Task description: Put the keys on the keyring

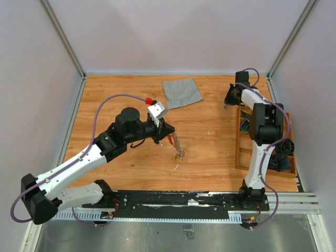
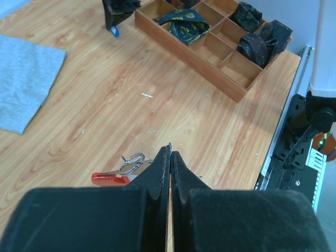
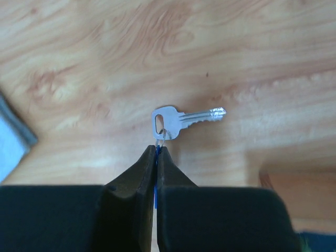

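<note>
Key (image 3: pixel 181 119) held by clenched right jaws, right wrist view centre. Keyring (image 2: pixel 109 178) gripped by clenched left jaws, chain (image 1: pixel 179 147) seen dangling.

I see the wooden table (image 1: pixel 210 136) carrying a grey cloth (image 1: pixel 182 92) lying flat at twelve o'clock, a wooden compartment tray (image 1: pixel 238 147) along its three o'clock edge, and the keyring (image 1: pixel 179 149) chain's end hanging in the air above the centre.
</note>
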Robot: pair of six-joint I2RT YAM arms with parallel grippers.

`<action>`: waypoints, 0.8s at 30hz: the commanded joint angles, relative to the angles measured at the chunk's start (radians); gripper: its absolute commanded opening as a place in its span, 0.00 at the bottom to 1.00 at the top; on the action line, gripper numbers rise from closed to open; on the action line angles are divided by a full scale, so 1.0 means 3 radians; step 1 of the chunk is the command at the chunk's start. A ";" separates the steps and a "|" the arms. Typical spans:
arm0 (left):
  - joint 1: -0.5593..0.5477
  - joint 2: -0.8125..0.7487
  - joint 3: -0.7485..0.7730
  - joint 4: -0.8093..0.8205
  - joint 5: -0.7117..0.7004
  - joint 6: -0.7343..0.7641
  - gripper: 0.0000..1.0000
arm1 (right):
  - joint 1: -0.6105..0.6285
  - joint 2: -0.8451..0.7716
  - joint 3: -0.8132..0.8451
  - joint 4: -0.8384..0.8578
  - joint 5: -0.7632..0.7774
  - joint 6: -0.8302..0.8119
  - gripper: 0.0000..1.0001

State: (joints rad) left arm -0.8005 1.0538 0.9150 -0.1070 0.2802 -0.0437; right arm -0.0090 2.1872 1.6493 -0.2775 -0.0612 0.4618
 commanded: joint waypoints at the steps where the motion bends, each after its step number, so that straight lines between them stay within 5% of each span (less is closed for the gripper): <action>1: 0.0029 -0.0199 -0.0083 0.0166 -0.0221 -0.0124 0.01 | 0.0024 -0.0494 -0.0310 0.0151 -0.0321 -0.0301 0.01; 13: 0.0145 -0.0279 -0.0180 0.0080 -0.0463 -0.0158 0.01 | 0.0791 -0.1691 -0.1510 0.0087 -0.0575 -0.0801 0.04; 24: 0.0219 -0.0429 -0.0258 -0.0056 -0.0701 -0.0136 0.01 | 0.1477 -0.2515 -0.2463 -0.0124 -0.1508 -0.0664 0.05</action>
State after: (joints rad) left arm -0.7448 0.9531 0.8467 -0.1486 0.0948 -0.0837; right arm 0.4202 1.4982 1.0019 -0.2821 -0.3634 0.2256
